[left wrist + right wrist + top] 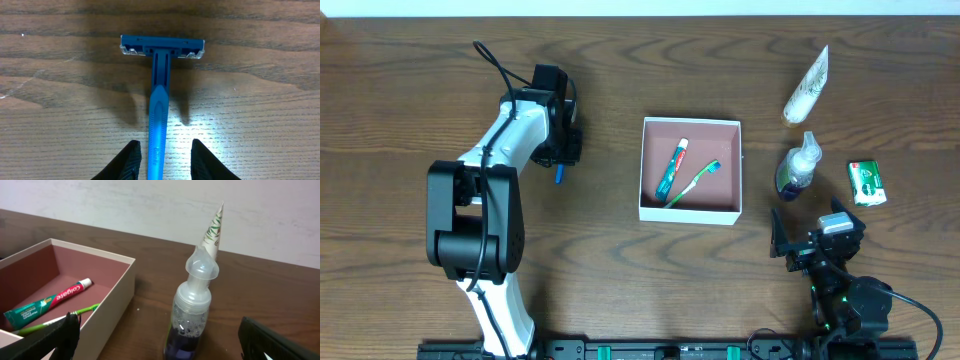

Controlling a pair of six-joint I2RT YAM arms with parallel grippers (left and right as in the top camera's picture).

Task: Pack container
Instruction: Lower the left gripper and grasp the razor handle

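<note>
square, shallow container (688, 213) at mid-table (620, 290), between the two arms; both grippers are seen open.
white outer walls and a pinkish-brown inside are shown; a toothpaste tube (672, 168) and a green toothbrush (695, 183) are laid in it. the left gripper (165, 142) is held open astride the handle of a blue razor (160, 75), with no contact seen. the right gripper (165, 330) is spread wide and empty, a pump bottle (192, 315) standing ahead of it.
</note>
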